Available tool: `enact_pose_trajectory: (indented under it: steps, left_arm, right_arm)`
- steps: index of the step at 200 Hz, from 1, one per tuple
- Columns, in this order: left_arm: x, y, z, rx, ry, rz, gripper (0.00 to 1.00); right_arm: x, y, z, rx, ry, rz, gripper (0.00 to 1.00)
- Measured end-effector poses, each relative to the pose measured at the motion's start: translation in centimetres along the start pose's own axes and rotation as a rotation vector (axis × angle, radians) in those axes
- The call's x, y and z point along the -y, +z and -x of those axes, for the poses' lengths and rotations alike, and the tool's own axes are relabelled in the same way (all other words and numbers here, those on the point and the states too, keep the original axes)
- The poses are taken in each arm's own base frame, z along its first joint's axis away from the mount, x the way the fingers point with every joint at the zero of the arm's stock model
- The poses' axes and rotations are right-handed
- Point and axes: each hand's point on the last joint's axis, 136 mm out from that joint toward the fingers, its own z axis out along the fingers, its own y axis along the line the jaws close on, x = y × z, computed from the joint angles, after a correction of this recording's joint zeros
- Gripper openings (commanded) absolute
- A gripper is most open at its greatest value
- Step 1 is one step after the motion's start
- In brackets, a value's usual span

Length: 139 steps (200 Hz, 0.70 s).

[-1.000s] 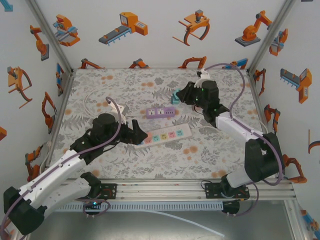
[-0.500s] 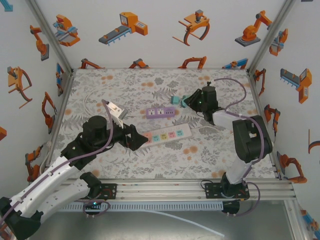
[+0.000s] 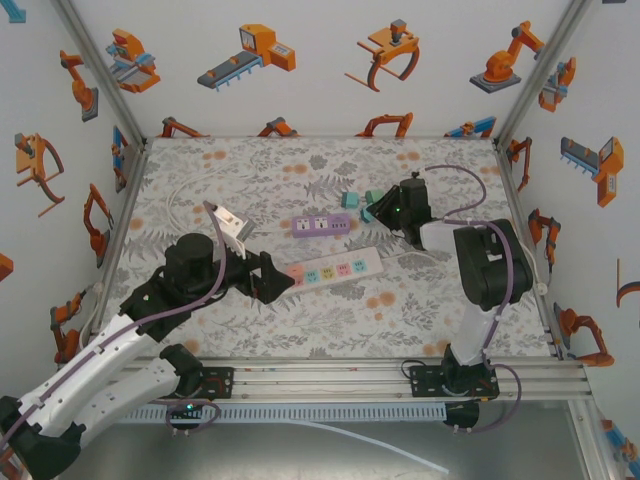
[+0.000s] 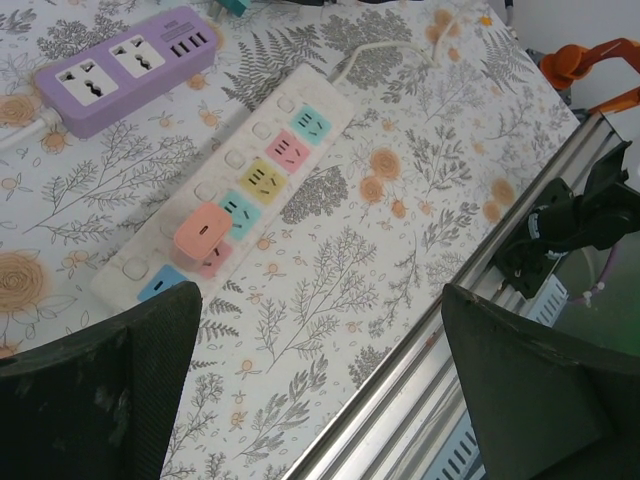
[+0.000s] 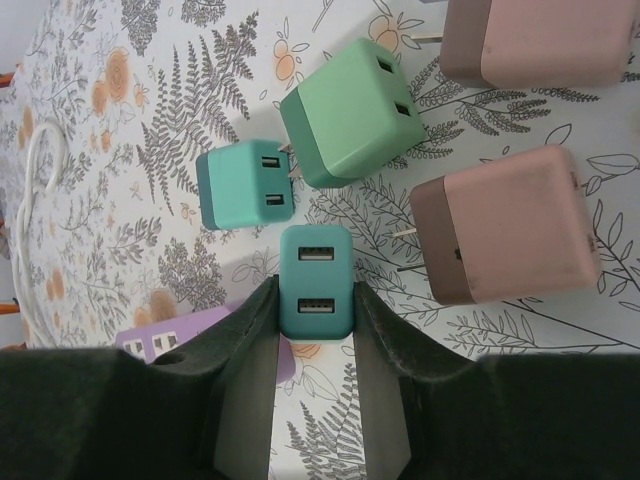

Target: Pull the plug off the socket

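The left gripper (image 4: 320,300) holds its jaws spread wide and empty, just off the left end of the long white power strip (image 4: 262,178) mid-worktop, where the small salmon-pink plug (image 4: 203,230) sits seated. Toward the far right corner, the right gripper (image 5: 315,290) pinches a teal two-port charger cube (image 5: 315,268)

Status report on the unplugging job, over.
Left tool open, short of white power strip. Pink square plug seated in it. Right tool shut on teal two-port charger. Purple strip lies apart, not blocking.
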Motion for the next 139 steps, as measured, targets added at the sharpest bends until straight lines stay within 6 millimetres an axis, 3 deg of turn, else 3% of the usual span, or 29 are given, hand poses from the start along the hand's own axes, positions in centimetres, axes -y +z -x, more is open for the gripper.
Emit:
enact_pose_trajectory:
  steps: [52, 78, 139]
  left_arm:
    - [-0.2, 0.0, -0.1, -0.003, -0.001, 0.011, 0.97]
    - [-0.3, 0.0, -0.1, -0.002, -0.001, 0.018, 0.97]
    - [-0.8, 0.4, -0.4, -0.015, -0.004, 0.046, 0.97]
  right_arm:
    - [0.0, 0.2, 0.1, 0.013, 0.006, 0.011, 0.40]
    - [1.2, 0.1, -0.4, 0.007, 0.012, -0.019, 0.47]
    - [2.7, -0.7, -0.3, 0.023, 0.018, -0.055, 0.48]
